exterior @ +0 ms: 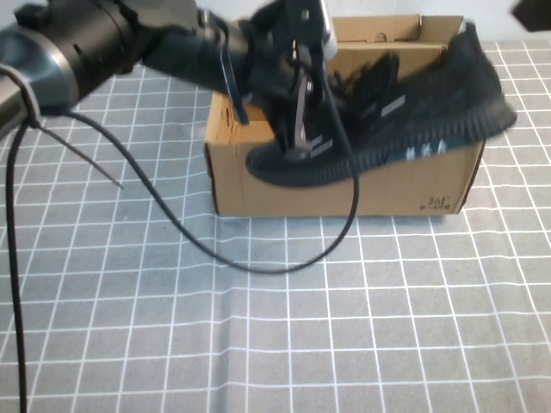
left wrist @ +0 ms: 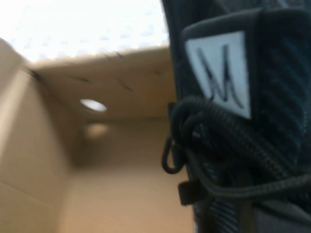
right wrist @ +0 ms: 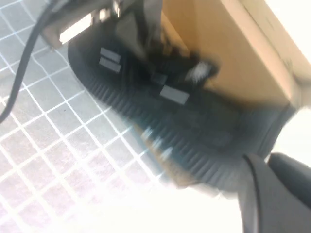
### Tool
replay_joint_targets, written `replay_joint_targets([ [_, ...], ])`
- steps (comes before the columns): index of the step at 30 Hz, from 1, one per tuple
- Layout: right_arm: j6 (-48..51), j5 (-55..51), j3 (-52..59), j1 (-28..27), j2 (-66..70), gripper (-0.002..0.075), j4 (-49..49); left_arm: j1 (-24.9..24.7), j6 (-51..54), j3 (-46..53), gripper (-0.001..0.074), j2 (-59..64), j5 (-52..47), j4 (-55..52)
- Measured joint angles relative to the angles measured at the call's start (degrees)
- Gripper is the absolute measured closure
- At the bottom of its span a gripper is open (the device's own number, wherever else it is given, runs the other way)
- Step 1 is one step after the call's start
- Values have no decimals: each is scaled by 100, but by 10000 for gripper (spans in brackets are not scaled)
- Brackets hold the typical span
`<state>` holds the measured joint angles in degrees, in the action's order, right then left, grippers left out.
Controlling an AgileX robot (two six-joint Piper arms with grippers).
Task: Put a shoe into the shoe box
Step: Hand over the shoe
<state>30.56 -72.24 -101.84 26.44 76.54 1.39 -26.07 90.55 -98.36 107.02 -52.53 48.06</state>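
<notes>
We hold the shoe (exterior: 387, 120) clamped in our left gripper (exterior: 297, 129) at its tongue and laces, our right gripper (right wrist: 272, 189) empty off to the right of the shoe, its long axis along the shoe box (exterior: 344, 185), just above the opening.

Even, soft light fills the high view, with only a faint shadow under the shoe box (exterior: 344, 185). The left wrist view is overexposed beyond the box and soft on the shoe (left wrist: 243, 136). The right wrist view is motion-blurred, with glare washing out the tabletop (right wrist: 63, 160).

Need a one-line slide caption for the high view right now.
Left pincer holds the black shoe across the open shoe box; right pincer empty, off to the right.
</notes>
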Motion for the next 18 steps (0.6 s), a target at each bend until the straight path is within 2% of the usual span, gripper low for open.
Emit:
replay_joint_targets([
  [4,-773,-7,574,0,-469,734,-264,-9,-127,-428,713,0,148,-122],
  [9,-1102,-37,1361,0,-1020,740,-707,-9,-191,-775,714,-11,-8,-148],
  [18,-1342,135,1527,0,-1283,741,-927,-9,-522,-824,715,-32,-667,-197],
])
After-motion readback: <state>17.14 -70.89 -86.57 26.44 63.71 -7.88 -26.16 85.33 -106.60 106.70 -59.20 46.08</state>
